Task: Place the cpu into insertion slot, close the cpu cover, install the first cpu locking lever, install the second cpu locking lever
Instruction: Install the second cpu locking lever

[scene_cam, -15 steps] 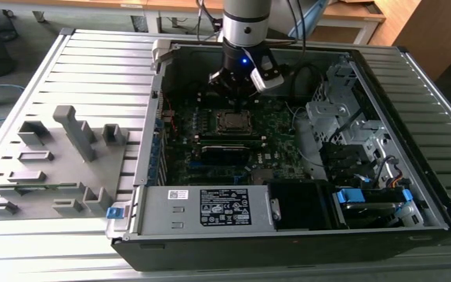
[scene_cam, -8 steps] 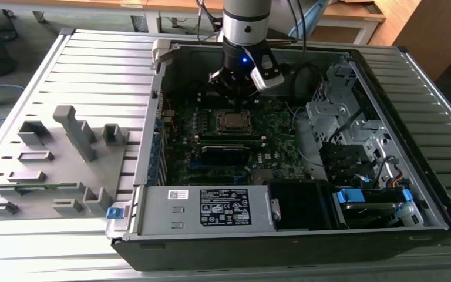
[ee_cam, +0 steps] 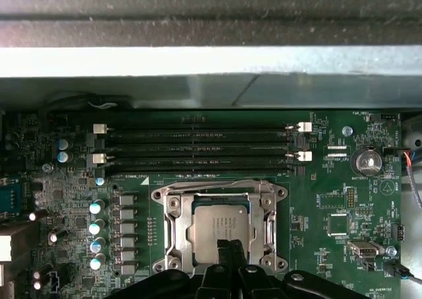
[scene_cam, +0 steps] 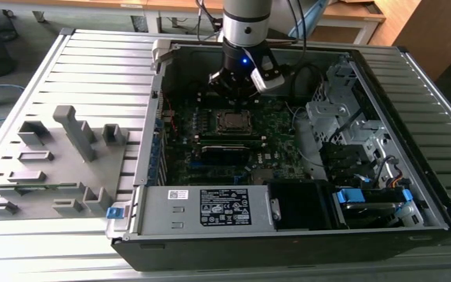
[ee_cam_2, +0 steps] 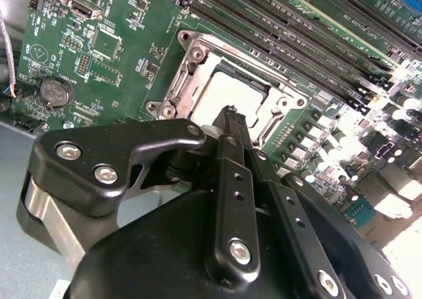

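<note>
With their two black fingers pressed together and nothing between them, the jaws of the gripper (ee_cam_2: 231, 117) hang just above the near edge of the socket, low in the centre of the first wrist view and just under mid-frame in the second wrist view. The cpu (ee_cam: 221, 228) already lies flat in the insertion slot (ee_cam: 196, 203), its dull silver top showing through the square window of the cpu cover (ee_cam: 173, 221), which appears to be folded down over it. In the exterior view the same socket sits at the middle of the frame, on the green motherboard (scene_cam: 276, 155) inside the open computer case (scene_cam: 413, 194), directly below the arm.

I judge the chip to be seated and the cover lowered, though from these angles I cannot say for sure whether either locking lever is latched.

The risk from here is a sideways scrape: the fingertips are close to the cover's rim, and a slightly off approach could slide across the metal frame, lift the cover, or nudge the row of capacitors (ee_cam: 96, 226) at the left of the first wrist view. The memory slots (ee_cam: 198, 147) above are well clear.
</note>
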Robot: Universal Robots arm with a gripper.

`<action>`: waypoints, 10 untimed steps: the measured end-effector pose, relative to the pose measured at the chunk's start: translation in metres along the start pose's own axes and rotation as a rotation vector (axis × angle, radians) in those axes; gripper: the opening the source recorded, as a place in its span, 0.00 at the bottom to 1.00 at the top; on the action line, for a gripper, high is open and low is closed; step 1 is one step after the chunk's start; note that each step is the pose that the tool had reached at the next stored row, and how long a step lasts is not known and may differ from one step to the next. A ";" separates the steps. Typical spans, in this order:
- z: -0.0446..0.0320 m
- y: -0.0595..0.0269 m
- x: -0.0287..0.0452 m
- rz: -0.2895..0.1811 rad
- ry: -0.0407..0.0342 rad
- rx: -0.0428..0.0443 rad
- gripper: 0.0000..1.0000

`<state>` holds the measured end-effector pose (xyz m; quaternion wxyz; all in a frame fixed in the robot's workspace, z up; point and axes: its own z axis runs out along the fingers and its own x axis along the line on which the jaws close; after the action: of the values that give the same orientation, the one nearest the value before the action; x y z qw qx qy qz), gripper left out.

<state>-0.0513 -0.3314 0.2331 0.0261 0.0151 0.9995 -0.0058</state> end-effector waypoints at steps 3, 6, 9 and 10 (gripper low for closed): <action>0.0000 -0.0006 0.0001 0.000 -0.0001 0.0000 0.11; 0.0000 -0.0007 0.0001 0.000 -0.0001 0.0000 0.11; 0.0000 -0.0013 0.0001 0.000 -0.0002 -0.0001 0.11; 0.0000 -0.0016 0.0001 0.000 -0.0001 -0.0001 0.11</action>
<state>-0.0514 -0.3329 0.2331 0.0261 0.0151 0.9995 -0.0058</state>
